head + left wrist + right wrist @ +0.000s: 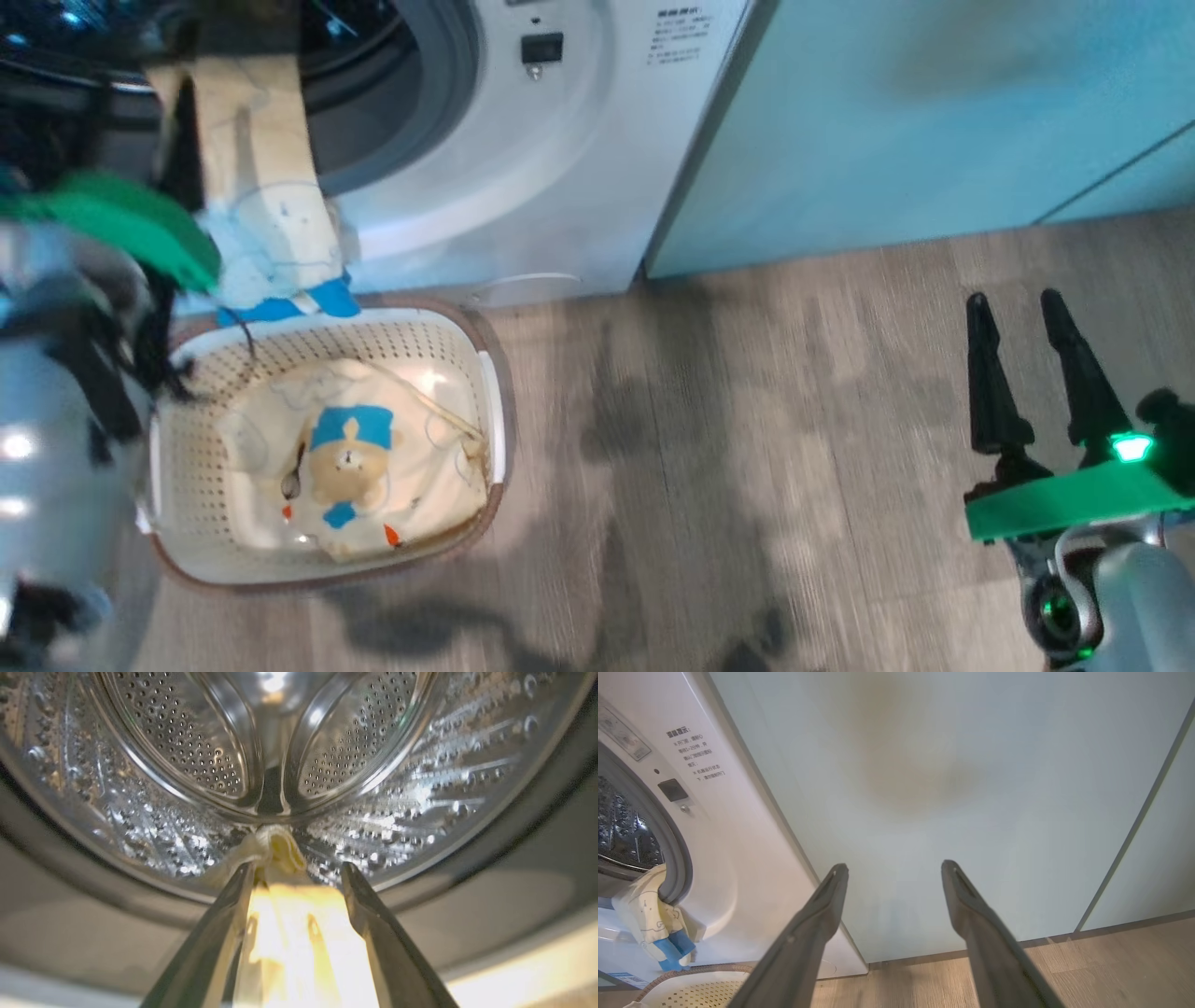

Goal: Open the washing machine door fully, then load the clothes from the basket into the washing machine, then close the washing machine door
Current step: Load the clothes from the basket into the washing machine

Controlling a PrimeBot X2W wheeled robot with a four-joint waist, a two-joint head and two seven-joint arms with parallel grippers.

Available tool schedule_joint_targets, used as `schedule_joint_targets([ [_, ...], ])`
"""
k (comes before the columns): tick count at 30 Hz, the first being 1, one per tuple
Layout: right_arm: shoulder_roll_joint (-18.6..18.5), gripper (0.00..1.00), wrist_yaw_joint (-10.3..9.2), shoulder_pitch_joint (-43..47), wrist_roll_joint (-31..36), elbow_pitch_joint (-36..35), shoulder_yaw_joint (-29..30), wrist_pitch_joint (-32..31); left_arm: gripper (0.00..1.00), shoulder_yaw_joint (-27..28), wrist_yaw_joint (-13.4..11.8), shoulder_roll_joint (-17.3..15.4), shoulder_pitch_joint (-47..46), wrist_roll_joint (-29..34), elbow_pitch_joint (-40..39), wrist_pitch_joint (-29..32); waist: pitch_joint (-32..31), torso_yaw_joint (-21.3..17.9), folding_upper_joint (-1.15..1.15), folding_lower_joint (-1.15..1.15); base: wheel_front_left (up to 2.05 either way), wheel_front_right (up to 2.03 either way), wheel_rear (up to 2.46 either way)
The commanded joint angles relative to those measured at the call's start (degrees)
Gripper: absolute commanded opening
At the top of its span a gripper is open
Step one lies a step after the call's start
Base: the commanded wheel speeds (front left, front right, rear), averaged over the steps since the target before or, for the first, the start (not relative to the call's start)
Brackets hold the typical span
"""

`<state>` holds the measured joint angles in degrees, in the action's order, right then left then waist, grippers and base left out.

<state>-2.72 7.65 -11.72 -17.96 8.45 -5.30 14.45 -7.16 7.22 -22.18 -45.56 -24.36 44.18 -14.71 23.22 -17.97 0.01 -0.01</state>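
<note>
Left jaws are open at the washer (579,187) mouth so the cloth (252,168) can drop in; it hangs over the rim. Right jaws wait open, aside.

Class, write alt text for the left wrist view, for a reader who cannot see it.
The left gripper, its two long dark fingers spread open, straddles a cream-yellow cloth draped over the grey rubber ring before a perforated steel drum.
</note>
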Motion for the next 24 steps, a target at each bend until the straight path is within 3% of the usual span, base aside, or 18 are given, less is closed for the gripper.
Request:
schedule_joint_targets([
  [1, -0.16, 1.0, -0.16, 0.83, 0.66, -1.47, -0.52, 0.55, 1.0, 2.51, -0.54, -1.39, 2.36, 0.95, -3.21, -0.29, -2.57, 1.09, -0.01, 0.01, 0.0, 0.0, 0.0],
  [12, -0.63, 1.0, -0.16, 6.49, 1.73, -1.31, 0.88, 0.55, 1.0, 8.89, -1.71, 6.65, 23.55, 2.38, -12.66, -0.29, -9.79, 3.36, -0.01, 0.01, 0.0, 0.0, 0.0],
  [24, -0.73, 1.0, -0.16, 9.25, 1.6, -1.55, 1.09, 0.55, 1.0, 13.82, -1.89, 10.48, 36.39, 6.1, -18.39, -0.29, -13.09, 4.48, -0.01, 0.01, 0.0, 0.0, 0.0],
])
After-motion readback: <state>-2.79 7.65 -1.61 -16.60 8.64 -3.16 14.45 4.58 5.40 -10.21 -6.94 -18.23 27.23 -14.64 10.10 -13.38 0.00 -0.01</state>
